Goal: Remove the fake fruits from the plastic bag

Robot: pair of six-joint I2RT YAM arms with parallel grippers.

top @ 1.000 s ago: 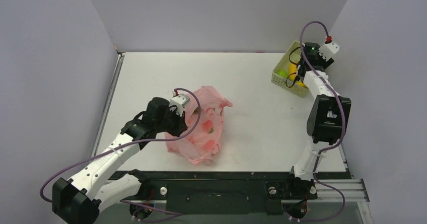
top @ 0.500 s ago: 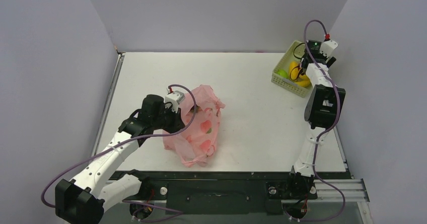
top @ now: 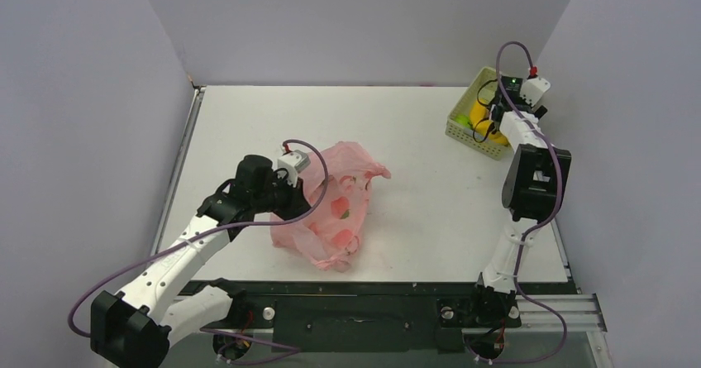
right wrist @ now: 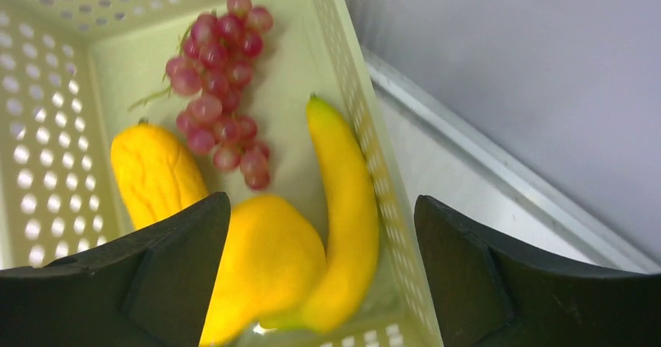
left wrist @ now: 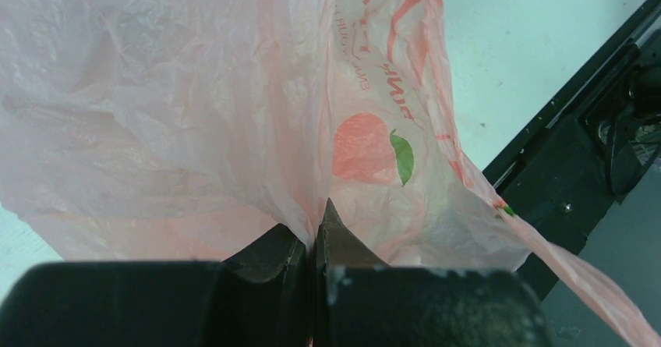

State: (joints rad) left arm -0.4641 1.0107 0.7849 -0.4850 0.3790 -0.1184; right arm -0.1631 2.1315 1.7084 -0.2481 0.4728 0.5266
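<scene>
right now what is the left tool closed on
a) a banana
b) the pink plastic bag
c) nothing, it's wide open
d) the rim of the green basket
b: in the left wrist view the left tool has its jaws pressed together, with a fold of the pink plastic bag pinched between them.

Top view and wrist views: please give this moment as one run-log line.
left gripper: shut on plastic bag | right gripper: open over basket | basket holds: banana, grape bunch, two yellow fruits
</scene>
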